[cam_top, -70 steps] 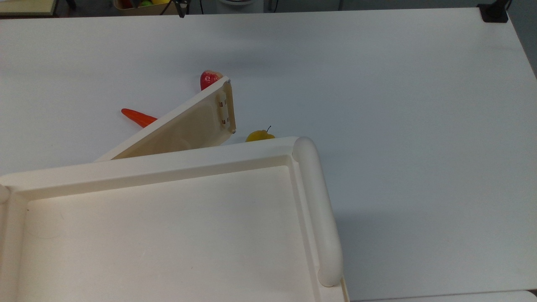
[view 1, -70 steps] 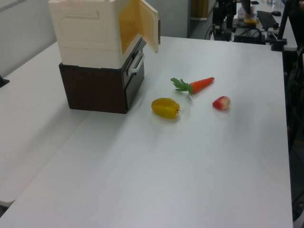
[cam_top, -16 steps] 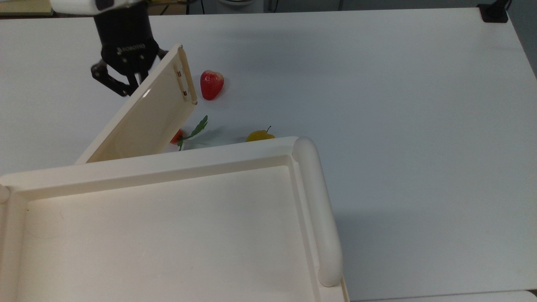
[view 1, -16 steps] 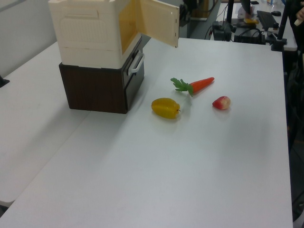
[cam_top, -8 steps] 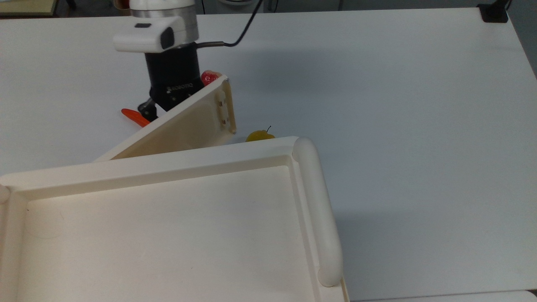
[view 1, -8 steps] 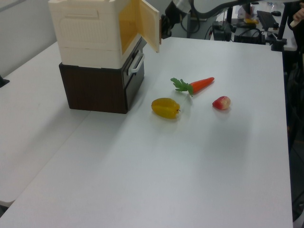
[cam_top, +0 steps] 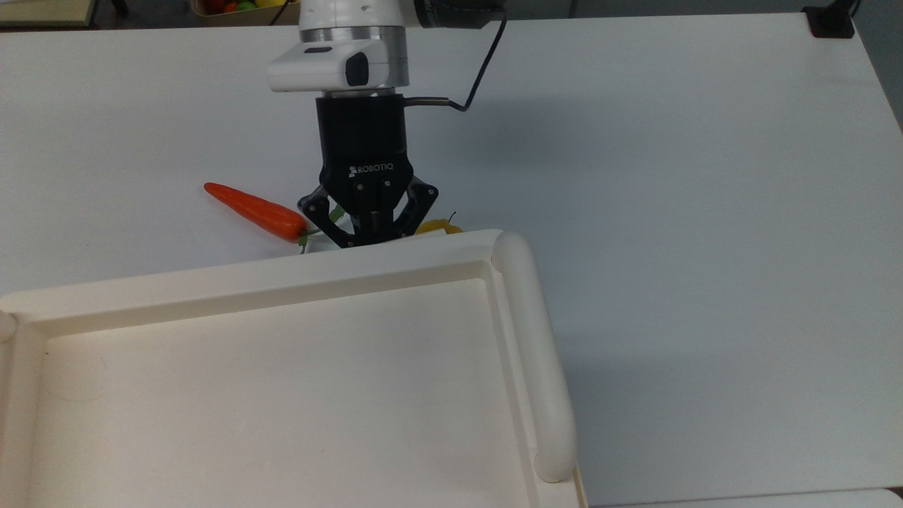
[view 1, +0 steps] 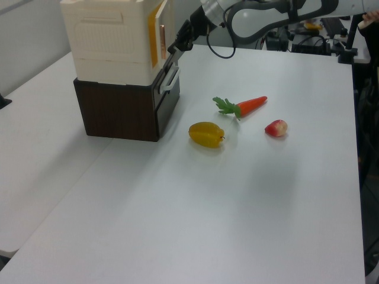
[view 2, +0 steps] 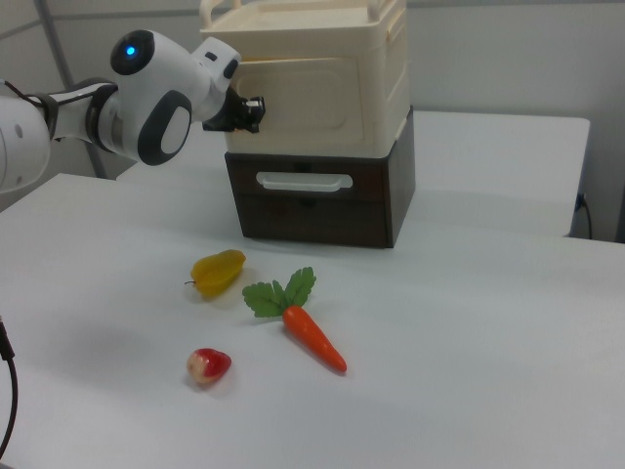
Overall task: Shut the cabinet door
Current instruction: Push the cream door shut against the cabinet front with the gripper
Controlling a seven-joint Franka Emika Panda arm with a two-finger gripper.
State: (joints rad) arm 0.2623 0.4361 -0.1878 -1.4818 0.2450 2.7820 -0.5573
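Three toy foods lie on the white surface [cam_top: 670, 176] before the cabinet [view 2: 317, 88]: a carrot [view 2: 311, 335], a yellow fruit [view 2: 218, 271] and a red fruit [view 2: 208, 365]. My fingers [cam_top: 331, 212] are shut together, holding nothing, their tips pressed up to the front of the cabinet just below its rimmed top in the top view. The cabinet door [view 2: 293, 98] sits nearly flush with the cream front in the right view; in the left view its orange-tinted edge [view 1: 160, 36] stands out slightly from the cabinet's face, with my gripper [view 1: 180, 42] touching or just beside it. Beneath the cream unit sits a dark brown drawer box [view 2: 322, 200] with a pale handle. In the top view the carrot [cam_top: 255, 210] lies to the left of my gripper [cam_top: 367, 236], and the yellow fruit [cam_top: 437, 226] peeks out just to its right.
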